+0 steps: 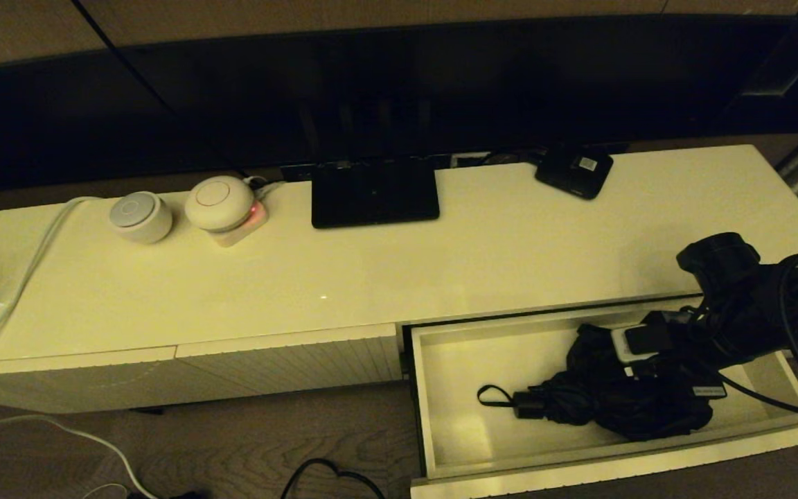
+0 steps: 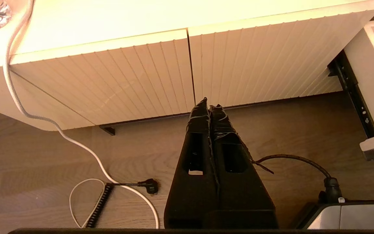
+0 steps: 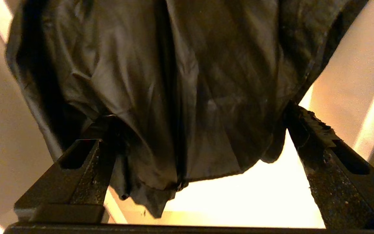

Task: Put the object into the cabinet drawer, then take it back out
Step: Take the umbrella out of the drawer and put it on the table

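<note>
Cream cabinet top (image 1: 510, 256), lit dimly, with the cabinet drawer (image 1: 454, 409) pulled out at near right. Umbrella (image 1: 607, 402) lies inside, handle pointing left. Right gripper (image 3: 193, 143) reaches down into the drawer from the right, fingers (image 3: 317, 136) spread wide astride the fabric, nothing clamped. Recommendation: close on the firm core, not loose cloth. Left gripper (image 2: 209, 107) hangs parked below the cabinet front, pressed together, empty.
</note>
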Motion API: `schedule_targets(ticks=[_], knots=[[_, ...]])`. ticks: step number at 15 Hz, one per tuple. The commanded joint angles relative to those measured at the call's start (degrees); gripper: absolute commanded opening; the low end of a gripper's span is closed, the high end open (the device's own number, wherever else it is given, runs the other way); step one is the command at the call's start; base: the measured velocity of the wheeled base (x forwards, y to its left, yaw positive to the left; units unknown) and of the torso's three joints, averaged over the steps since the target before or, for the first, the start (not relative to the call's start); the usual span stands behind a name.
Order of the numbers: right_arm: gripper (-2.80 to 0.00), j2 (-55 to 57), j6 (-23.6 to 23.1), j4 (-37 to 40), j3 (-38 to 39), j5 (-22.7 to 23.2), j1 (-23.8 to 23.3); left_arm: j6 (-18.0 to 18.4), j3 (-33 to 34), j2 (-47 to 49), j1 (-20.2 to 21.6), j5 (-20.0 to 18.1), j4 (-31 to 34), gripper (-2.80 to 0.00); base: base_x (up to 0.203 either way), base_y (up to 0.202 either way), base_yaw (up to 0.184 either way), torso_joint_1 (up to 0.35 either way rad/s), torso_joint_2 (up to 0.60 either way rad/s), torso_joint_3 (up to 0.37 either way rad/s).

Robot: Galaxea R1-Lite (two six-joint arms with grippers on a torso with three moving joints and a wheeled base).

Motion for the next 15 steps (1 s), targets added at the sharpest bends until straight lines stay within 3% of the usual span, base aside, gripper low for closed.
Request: schedule_targets(ticks=[1,14,15], knots=[[0.00,1.9,-0.3,-1.1,0.1,0.0,0.0,0.0,0.2,0.0,0.0,0.0,0.0,-2.80,0.000,0.000,0.000,0.000,0.00,0.000],[0.00,3.8,0.6,-2.3,1.2,0.0,0.4,0.0,0.2,0.0,0.0,0.0,0.0,-2.80,0.000,0.000,0.000,0.000,0.00,0.000],[-2.80,3.6,0.6,-2.3,1.3,-0.1,0.4,0.1,0.2,0.0,0.0,0.0,0.0,-2.80,0.000,0.000,0.000,0.000,0.00,0.000]])
